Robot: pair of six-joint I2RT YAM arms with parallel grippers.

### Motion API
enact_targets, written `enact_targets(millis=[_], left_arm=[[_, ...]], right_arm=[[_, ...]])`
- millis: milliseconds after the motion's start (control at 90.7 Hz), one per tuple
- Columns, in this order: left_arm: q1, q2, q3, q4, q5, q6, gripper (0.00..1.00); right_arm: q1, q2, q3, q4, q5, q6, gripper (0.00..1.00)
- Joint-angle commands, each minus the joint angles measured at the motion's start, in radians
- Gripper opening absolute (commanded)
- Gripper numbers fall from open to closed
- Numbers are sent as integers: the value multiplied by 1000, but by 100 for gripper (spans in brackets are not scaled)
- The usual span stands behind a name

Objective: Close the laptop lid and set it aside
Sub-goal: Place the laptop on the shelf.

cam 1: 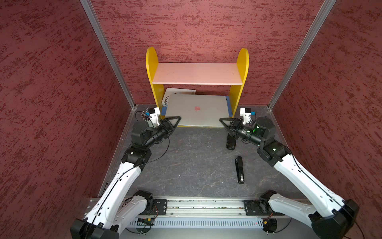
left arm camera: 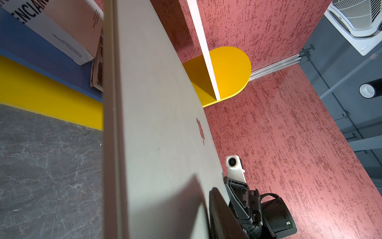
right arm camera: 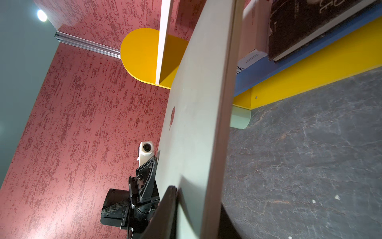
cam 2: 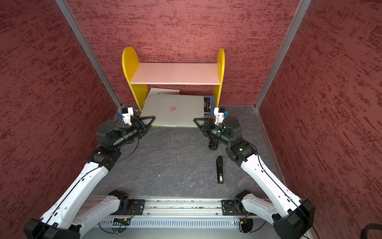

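Laptop closed, long axis crosswise, near corners pinched in left gripper and right gripper, far edge under shelf, arms equally near.

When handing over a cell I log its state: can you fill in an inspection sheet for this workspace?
Surface: dark grey marbled table, a few pale specks.
Job's things: laptop closed, rear under the yellow shelf, partly over a white book.
Clutter: black-covered book beside the laptop; black bar-shaped item on the table.
Claws: left claw and right claw each shut on a front corner of the laptop.
Cables: black cable looping off the left arm.
Surroundings: red textured walls, aluminium corner posts.
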Motion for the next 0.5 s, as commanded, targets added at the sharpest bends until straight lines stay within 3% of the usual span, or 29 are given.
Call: enact_targets(millis=[0, 485], left_arm=[[-49, 11, 87, 113, 213, 60, 35], [-42, 106, 223, 119, 216, 66, 35]], right_arm=[[55, 39, 59, 35, -222, -125, 20], [55, 120, 208, -2, -232, -151, 21]])
